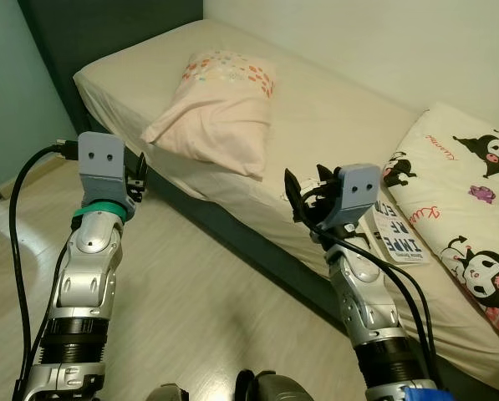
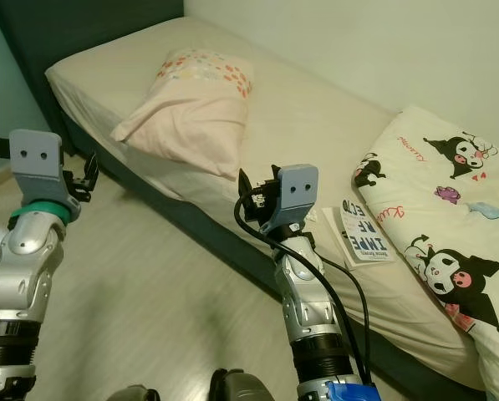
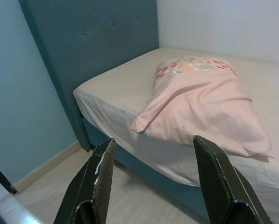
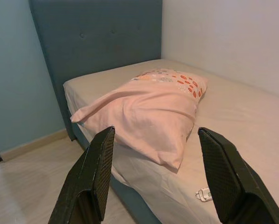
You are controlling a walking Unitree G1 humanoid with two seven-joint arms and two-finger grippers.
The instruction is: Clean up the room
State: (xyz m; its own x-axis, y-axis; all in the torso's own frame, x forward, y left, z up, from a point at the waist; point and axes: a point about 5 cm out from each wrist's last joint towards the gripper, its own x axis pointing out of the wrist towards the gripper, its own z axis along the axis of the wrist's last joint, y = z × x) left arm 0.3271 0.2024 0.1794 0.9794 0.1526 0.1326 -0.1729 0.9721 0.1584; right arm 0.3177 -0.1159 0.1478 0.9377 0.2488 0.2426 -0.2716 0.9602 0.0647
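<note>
A pink pillow (image 1: 220,113) with a dotted end lies askew on the beige bed (image 1: 341,117), one corner near the mattress edge. A white book with blue print (image 1: 397,234) rests on the sheet beside a crumpled cartoon-print blanket (image 1: 475,192). My left gripper (image 1: 136,180) is raised over the floor just short of the bed's side, open and empty, facing the pillow (image 3: 200,102). My right gripper (image 1: 303,200) hovers at the mattress edge between pillow and book, open and empty. A small white object (image 4: 203,194) lies on the sheet below the pillow (image 4: 148,116).
A dark teal padded headboard (image 3: 97,42) stands at the bed's far end, against a blue wall. Pale wood floor (image 1: 199,292) runs along the bed's side. A black cable (image 1: 15,217) loops beside my left arm.
</note>
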